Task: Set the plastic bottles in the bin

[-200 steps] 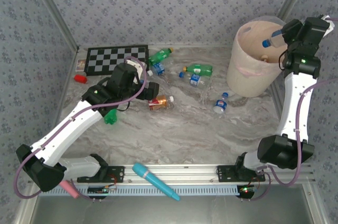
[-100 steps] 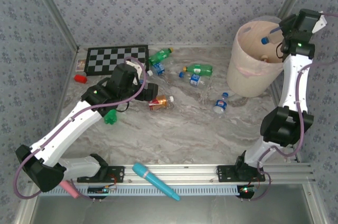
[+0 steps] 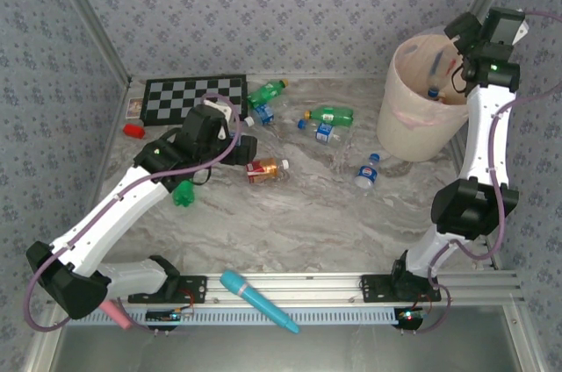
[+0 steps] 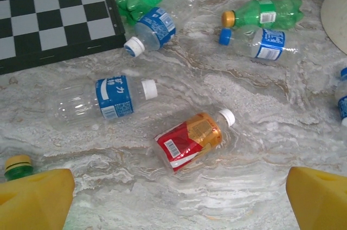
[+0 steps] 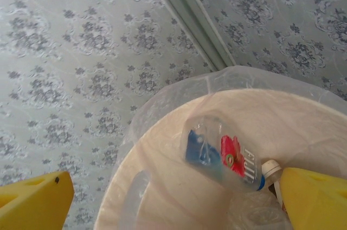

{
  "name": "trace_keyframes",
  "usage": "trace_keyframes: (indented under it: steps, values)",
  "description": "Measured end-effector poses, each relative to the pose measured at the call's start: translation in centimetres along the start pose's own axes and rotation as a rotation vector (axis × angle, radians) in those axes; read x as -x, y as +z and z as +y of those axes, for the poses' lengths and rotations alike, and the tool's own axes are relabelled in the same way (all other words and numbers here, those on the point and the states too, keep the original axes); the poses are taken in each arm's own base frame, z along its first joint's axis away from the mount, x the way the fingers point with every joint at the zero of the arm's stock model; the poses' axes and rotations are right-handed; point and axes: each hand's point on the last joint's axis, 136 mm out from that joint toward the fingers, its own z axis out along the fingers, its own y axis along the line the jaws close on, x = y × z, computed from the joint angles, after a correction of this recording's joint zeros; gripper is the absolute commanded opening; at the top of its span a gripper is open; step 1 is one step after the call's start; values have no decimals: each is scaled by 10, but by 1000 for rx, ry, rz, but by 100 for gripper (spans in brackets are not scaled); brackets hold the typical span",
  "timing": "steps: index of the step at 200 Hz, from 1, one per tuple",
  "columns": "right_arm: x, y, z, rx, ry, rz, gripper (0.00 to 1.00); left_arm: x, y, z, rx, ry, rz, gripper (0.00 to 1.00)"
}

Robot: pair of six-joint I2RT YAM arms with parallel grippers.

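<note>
Drop-off: right tool [image 5: 176,203] open over bin [image 3: 413,122], upper right, clear bottle [image 5: 222,157] inside; left tool [image 4: 179,197] open above red-labelled bottle [image 4: 192,139]; lower and clamp next.

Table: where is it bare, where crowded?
Bare: the table's near middle, between the red-labelled bottle, the blue-capped bottle by the bin and the front rail. Crowded: the far strip from chessboard to bin, strewn with bottles.

Robot test cell, dressed as home corner. Upper frame: wallpaper panels [image 3: 263,3] joined by bare metal posts [image 3: 88,17]. Centre: marble-print tabletop [image 3: 334,214] strewn with props, namely chessboard [image 3: 176,91] and plastic bottles [image 3: 329,115]. Bottom edge: slotted aluminium rail [image 3: 334,284] carrying two white arms [image 3: 123,205].
</note>
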Motion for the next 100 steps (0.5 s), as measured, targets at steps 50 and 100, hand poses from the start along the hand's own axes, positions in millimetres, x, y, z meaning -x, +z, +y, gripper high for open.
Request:
trace_keyframes:
  steps: [50, 100]
  values:
    - [-3, -42, 22, 61, -84, -17, 100, 6, 5, 33, 74, -108, -9, 100]
    - [-38, -62, 49, 136, -180, 39, 100, -18, 19, 72, 173, -189, 51, 99]
